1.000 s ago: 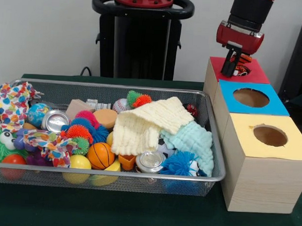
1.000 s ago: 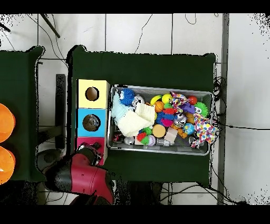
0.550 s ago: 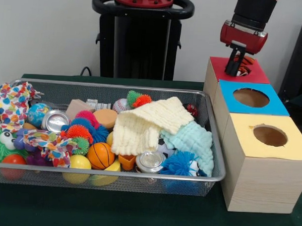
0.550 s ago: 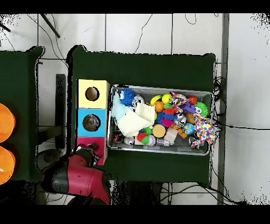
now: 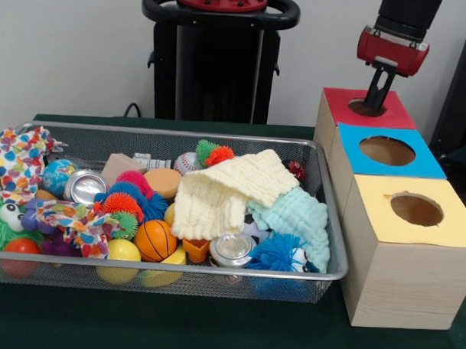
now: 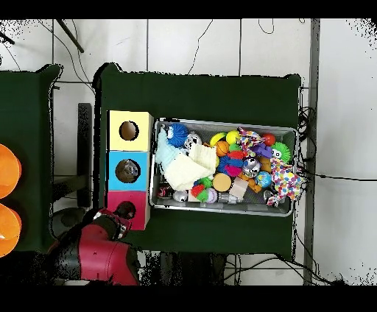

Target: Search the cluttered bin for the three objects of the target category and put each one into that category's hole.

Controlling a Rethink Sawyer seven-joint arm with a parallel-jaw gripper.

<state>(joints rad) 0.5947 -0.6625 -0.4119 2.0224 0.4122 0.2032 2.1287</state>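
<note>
Front view: nearest on the green bench [image 5: 212,334] stands the yellow-topped box [image 5: 408,249], and beside it the wire bin [image 5: 323,223], crowded with a silver can [image 5: 232,249], a small basketball [image 5: 155,239], spiky balls and a cream cloth [image 5: 225,191]. Behind come the blue-topped box [image 5: 387,153] and the red-topped box [image 5: 365,110]. The gripper [image 5: 376,94] hangs at the red box's hole, holding nothing visible; whether its fingers are parted I cannot tell.

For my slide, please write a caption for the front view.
Tool hangs above the red box beside a wire bin full of toys.
</note>
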